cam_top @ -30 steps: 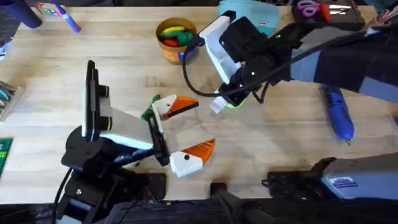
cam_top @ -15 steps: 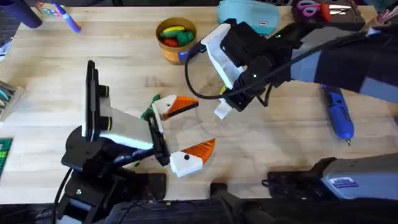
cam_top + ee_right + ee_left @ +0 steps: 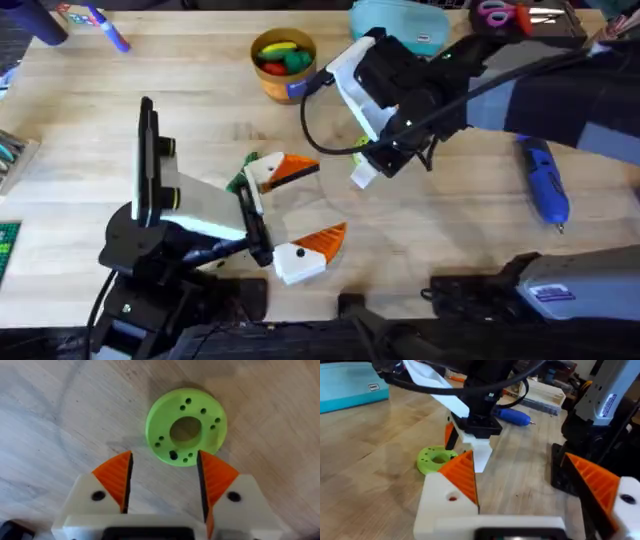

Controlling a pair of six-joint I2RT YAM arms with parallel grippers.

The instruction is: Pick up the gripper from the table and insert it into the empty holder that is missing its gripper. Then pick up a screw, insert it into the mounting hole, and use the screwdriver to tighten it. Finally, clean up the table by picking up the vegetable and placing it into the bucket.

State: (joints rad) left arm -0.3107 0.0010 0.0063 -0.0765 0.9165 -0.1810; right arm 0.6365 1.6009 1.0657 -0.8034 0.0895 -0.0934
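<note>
Hovering over a green disc (image 3: 210, 415), the right jaws are spread open w/ nothing between them. The disc lies flat on the worktop (image 3: 200, 70) just ahead of the orange pads (image 3: 117, 477), its near rim level w/ the tips and a bit toward one pad. It has a centre hole and a ring of small holes; one near hole looks dark, poss. a screw, can't tell.

Left jaws are also open and empty, resting low near the worktop, w/ the disc a short way in front of them and the right jaws just beyond it.

Step in hand, as I read it: get hold of the disc w/ the right jaws. To do it well:
- shift fwd so the disc sits centred btwn the pads, not off to one side
- come straight down, pads either side of the rim, tips nearly touching the wood
- close slowly; the part is thin and flat, so it may skid or tip if one pad hits first
- keep clear of the left jaws, which are close

Screwdriver (image 3: 545, 180) lies well off to the right jaws' outer side, untouched. Bucket (image 3: 283, 62) stands beyond the left jaws, far side of the worktop, w/ coloured veg already inside.
</note>
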